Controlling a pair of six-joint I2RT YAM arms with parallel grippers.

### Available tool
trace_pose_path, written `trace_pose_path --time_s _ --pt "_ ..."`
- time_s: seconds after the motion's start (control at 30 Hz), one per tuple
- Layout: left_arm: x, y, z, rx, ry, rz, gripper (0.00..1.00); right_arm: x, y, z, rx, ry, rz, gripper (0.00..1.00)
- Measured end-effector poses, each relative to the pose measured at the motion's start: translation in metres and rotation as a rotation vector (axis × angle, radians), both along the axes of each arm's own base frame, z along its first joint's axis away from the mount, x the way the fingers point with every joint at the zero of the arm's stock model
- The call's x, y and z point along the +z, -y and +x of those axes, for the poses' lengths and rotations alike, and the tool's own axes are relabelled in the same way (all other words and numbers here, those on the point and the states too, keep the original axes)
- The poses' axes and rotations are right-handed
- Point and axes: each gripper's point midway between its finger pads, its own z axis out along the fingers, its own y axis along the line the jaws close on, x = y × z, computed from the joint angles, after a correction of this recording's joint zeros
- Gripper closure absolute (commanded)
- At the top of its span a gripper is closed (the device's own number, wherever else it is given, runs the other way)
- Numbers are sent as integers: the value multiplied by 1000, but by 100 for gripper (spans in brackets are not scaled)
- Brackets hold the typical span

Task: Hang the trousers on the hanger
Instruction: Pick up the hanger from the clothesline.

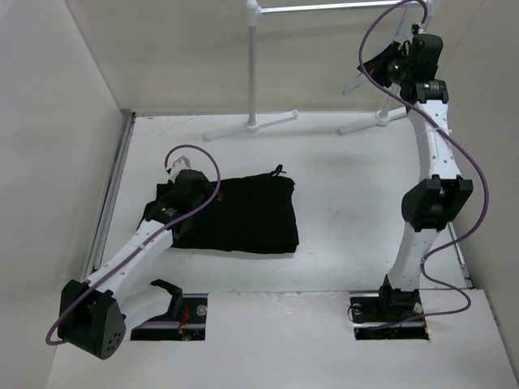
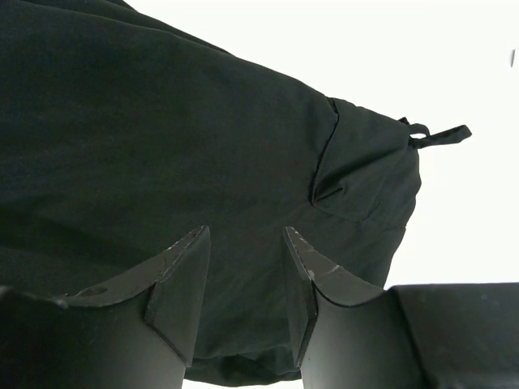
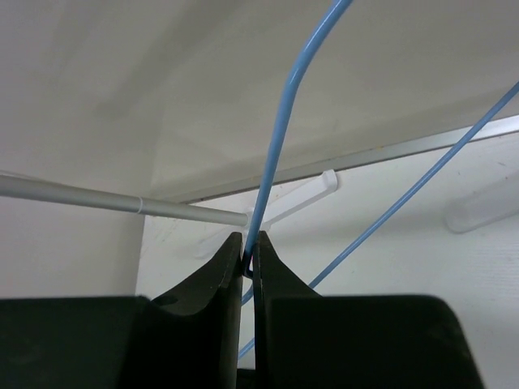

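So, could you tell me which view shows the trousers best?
Top external: the trousers show almost whole, folded on the table. The left wrist view gives only a close patch of fabric with a tie; the right wrist view shows none.

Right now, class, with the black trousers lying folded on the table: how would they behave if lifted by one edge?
The trousers would probably droop and unfold: the cloth shows soft creases around a pocket. Pushed, they likely bunch rather than roll, lying flat on the table. The loose tie may dangle or snag.
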Motion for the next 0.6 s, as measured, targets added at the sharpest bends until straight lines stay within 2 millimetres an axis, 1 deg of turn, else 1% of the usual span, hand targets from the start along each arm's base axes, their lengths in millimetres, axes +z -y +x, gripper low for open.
trace_pose_path --time_s 0.13,0.23,0.43,0.5,0.53,0.6 --pt "0 0 0 0 0 0 62 4 -2 -3 12 22 -36 96" --pt "1 0 1 0 3 -1 61 12 -3 -12 18 47 -81 97" --pt "5 1 3 -1 11 -7 50 48 -7 -36 49 153 -176 99" --pt "13 4 7 -6 23 -17 48 54 -12 -46 69 175 -190 98" --pt "21 7 11 -10 34 -25 47 53 -13 -51 76 179 -198 98" --pt "41 13 21 -22 69 -45 46 45 -18 -62 96 167 -210 98"
